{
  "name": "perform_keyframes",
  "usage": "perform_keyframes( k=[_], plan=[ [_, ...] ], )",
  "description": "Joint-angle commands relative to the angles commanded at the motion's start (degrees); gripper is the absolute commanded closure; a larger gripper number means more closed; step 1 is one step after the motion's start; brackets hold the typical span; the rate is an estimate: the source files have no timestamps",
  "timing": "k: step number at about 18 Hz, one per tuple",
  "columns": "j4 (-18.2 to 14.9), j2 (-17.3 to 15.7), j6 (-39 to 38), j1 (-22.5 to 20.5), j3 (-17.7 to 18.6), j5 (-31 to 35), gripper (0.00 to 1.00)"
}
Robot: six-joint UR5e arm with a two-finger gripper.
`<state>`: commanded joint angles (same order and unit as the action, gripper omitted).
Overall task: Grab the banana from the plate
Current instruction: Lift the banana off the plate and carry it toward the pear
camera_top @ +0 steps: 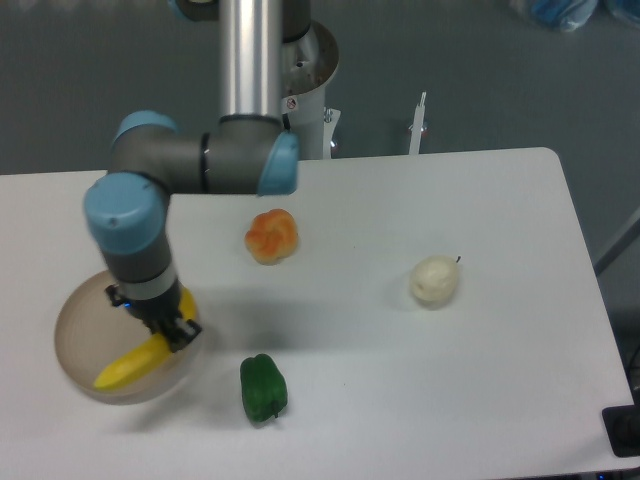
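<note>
White table [480, 390]; banana [130, 366] axis lower-left to upper-right.

You can see the gripper's [172, 332] fingers below the wrist: the jaws are closed on the banana. The same wrist hides the middle of the banana [130, 366] and part of the plate [75, 340]. The arm's upright column runs off the top edge, and a dark object [624, 432] is clipped at the lower right corner.

White table [500, 380] carries the plate [75, 335], green pepper [263, 388], orange lumpy fruit [272, 236], pale round fruit [434, 280]
</note>
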<state>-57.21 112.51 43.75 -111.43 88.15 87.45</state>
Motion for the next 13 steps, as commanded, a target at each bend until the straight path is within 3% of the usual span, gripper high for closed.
perform_keyframes(
  k=[4, 8, 13],
  plan=[
    [-3.86, -2.20, 6.95, -6.59, 0.00, 0.26, 1.00],
    [-7.20, -3.96, 21.07, -15.11, 0.35, 0.53, 1.00],
    [-7.21, -3.00, 32.61, -21.71, 0.17, 0.70, 1.00]
  ],
)
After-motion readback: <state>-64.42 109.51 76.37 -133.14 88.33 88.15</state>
